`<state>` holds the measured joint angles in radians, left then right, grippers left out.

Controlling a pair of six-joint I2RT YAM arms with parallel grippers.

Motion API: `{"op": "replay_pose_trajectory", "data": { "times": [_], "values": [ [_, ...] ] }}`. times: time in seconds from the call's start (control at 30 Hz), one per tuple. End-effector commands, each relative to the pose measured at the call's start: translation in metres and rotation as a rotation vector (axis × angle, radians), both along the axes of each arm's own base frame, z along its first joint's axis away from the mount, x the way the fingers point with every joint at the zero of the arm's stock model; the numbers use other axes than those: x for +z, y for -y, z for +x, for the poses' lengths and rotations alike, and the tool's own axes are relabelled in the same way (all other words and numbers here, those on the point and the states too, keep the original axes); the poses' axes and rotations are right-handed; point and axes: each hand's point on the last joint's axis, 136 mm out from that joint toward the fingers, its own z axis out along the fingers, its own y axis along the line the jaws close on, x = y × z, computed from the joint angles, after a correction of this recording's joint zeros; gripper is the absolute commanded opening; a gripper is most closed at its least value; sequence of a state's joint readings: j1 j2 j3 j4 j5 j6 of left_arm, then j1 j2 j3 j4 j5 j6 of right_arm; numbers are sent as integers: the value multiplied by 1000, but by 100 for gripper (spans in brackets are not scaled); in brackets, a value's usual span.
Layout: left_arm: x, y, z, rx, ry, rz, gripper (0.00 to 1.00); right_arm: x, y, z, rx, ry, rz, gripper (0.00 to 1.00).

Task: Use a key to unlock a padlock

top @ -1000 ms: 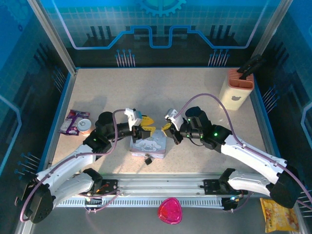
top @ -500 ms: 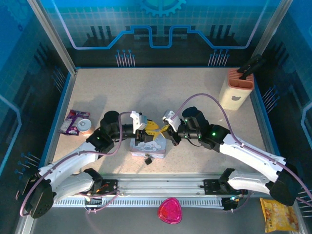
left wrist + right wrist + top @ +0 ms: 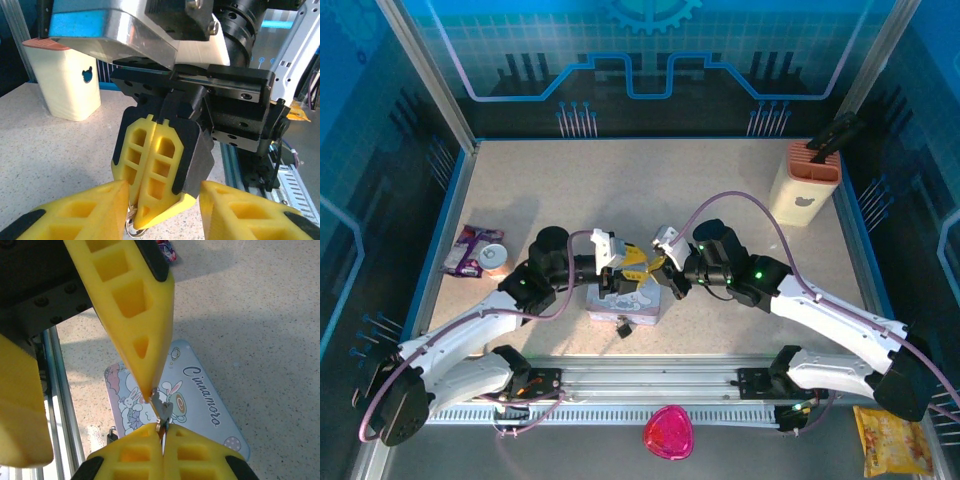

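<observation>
Above the cartoon tin [image 3: 205, 405] by the desk's near edge, the key [image 3: 161, 409] shows as a thin grey sliver, pinched in the right gripper [image 3: 162, 435], jaws pressed together on it. Around those yellow tips the left gripper [image 3: 162, 192] stands spread, one finger [image 3: 157, 330] touching the key's end. Tiny and dark, the padlock [image 3: 622, 328] lies just beside the tin's near side, apart from the key; a cream holder [image 3: 804, 195] stands at the far right corner

- bench [image 3: 720, 190] — matt beige top, stone-speckled, finely grainy
- tin [image 3: 210, 405] — smooth pastel print, slight gloss
- key [image 3: 163, 412] — bare grey metal, glinting
- right hand [image 3: 162, 439], left hand [image 3: 162, 190] — matt yellow plastic fingers, black trim
- holder [image 3: 804, 195] at two o'clock — cream matt plastic
- rail [image 3: 650, 380] at six o'clock — ribbed silvery metal
</observation>
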<state>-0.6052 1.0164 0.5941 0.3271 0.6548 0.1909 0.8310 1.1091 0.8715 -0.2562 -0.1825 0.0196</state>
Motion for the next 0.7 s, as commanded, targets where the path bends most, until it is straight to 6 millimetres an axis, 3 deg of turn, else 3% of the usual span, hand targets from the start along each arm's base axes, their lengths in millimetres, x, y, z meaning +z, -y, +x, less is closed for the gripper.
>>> {"op": "replay_pose_trajectory", "data": {
  "times": [0.0,0.17,0.53,0.67],
  "values": [
    [4,-4,10,65,45,5,43,15,-7,-7,46,33,18,0],
    [3,-10,12,100,59,-1,41,12,-5,-5,34,41,5,0],
    [7,-12,15,118,69,-20,50,10,-6,-5,37,44,-3,0],
    [4,-11,16,111,54,-8,47,11,-5,-5,36,50,2,0]
  ]
}}
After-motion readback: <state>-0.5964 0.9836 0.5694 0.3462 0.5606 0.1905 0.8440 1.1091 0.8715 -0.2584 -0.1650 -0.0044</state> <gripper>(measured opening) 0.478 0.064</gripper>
